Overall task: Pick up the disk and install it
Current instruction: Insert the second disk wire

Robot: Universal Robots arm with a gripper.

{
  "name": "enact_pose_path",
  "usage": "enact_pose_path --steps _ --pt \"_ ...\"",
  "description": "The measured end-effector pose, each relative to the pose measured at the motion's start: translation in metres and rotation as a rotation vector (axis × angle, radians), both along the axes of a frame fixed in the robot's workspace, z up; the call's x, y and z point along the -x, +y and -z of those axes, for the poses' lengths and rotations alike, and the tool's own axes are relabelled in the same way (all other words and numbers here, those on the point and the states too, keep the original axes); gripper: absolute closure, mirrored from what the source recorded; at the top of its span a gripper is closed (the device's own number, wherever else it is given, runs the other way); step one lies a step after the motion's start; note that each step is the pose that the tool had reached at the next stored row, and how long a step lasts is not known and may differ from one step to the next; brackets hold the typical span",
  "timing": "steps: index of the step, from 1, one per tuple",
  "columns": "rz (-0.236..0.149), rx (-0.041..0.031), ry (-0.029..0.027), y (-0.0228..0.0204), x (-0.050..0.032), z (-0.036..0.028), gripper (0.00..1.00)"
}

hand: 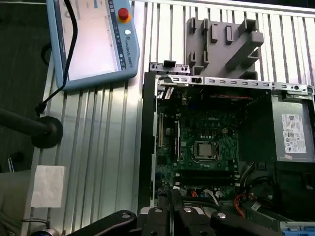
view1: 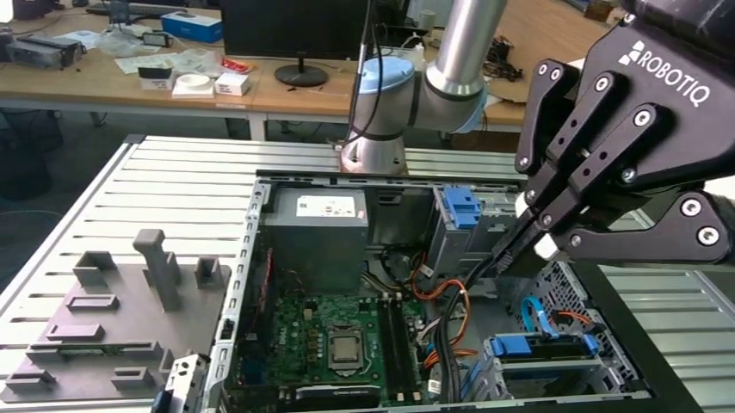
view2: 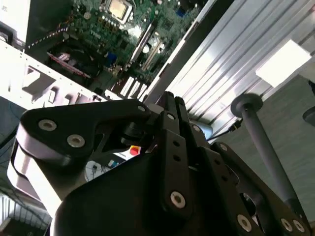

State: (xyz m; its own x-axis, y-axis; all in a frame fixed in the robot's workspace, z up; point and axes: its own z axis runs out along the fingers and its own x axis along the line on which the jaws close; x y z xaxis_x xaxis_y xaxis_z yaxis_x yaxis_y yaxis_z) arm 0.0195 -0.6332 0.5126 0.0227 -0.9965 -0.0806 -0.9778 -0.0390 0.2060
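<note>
Plainly, in the exterior view the gripper (view1: 494, 262) hangs over the open computer case (view1: 255, 249), fingers clenched on nothing; the disk (view1: 540, 348) sits in the case's corner bay. The second wrist view adds the motherboard (view2: 128, 19) inside the case; the first wrist view, a pendant (hand: 93, 39) outside the case.

The table (view1: 172, 181) is ribbed, dull-sheened metal; the grey holder (view1: 161, 275) looks matt plastic. The gripper (view1: 502, 258) has smooth, black, slightly glossy links. The desk (view1: 69, 86) behind is smooth wood.
</note>
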Motion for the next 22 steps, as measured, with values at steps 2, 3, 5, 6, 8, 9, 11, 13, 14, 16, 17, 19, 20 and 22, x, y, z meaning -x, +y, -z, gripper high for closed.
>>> enact_pose_path --steps 2,3,5,6,8,9,11,13,14,16,17,19,20,22 --pt "0.000 -0.0015 -0.0028 0.0000 0.0002 0.0005 0.84" --pt "-0.001 -0.0028 -0.0066 0.0002 0.0005 0.0010 0.84" --pt "-0.002 -0.0042 -0.0121 0.0038 0.0008 0.0033 0.84" --pt "-0.002 -0.0038 -0.0143 0.0076 0.0010 0.0043 0.84" --pt "-0.003 -0.0038 -0.0192 0.0145 0.0013 0.0063 0.84" --pt "-0.003 -0.0038 -0.0233 0.0179 0.0014 0.0069 0.84" --pt "-0.003 -0.0037 -0.0347 0.0235 0.0014 0.0076 0.84" --pt "-0.004 -0.0043 -0.0494 0.0281 0.0014 0.0080 0.84" --pt "-0.004 -0.0043 -0.0580 0.0301 0.0014 0.0081 0.84" --pt "-0.005 -0.0054 -0.0771 0.0325 0.0014 0.0084 0.84" --pt "-0.005 -0.0060 -0.0873 0.0333 0.0014 0.0085 0.84" --pt "-0.006 -0.0080 -0.1074 0.0335 0.0015 0.0087 0.84" --pt "-0.006 -0.0100 -0.1198 0.0335 0.0015 0.0088 0.84" --pt "-0.006 -0.0141 -0.1442 0.0336 0.0015 0.0090 0.84"
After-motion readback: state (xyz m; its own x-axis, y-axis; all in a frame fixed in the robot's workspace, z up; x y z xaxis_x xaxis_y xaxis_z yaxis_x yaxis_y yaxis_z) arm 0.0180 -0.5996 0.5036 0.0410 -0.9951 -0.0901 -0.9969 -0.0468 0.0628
